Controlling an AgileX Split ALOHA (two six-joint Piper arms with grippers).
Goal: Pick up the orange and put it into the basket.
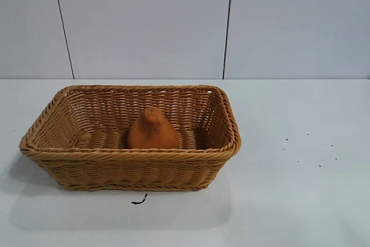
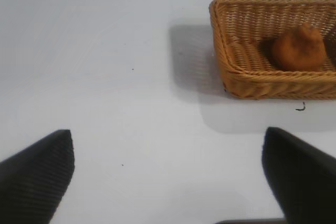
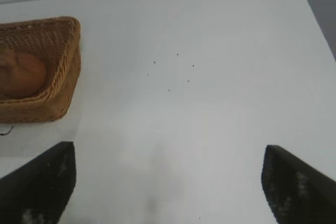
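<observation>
The orange point(image 1: 152, 130), a lumpy orange-brown fruit with a narrowed top, sits upright on the floor of the tan wicker basket point(image 1: 87, 163) at the left of the table. Both wrist views catch it there too: the orange point(image 2: 299, 49) in the basket point(image 2: 231, 66), and the orange point(image 3: 20, 74) in the basket point(image 3: 65, 77). My left gripper point(image 2: 168, 145) is open over bare table, well away from the basket. My right gripper point(image 3: 169, 156) is open over bare table on the basket's other side. Neither holds anything, and neither arm appears in the exterior view.
A small dark squiggle point(image 1: 139, 201) lies on the white table just in front of the basket. Small dark specks point(image 1: 306, 148) dot the table to the right. A grey panelled wall point(image 1: 185, 21) stands behind the table.
</observation>
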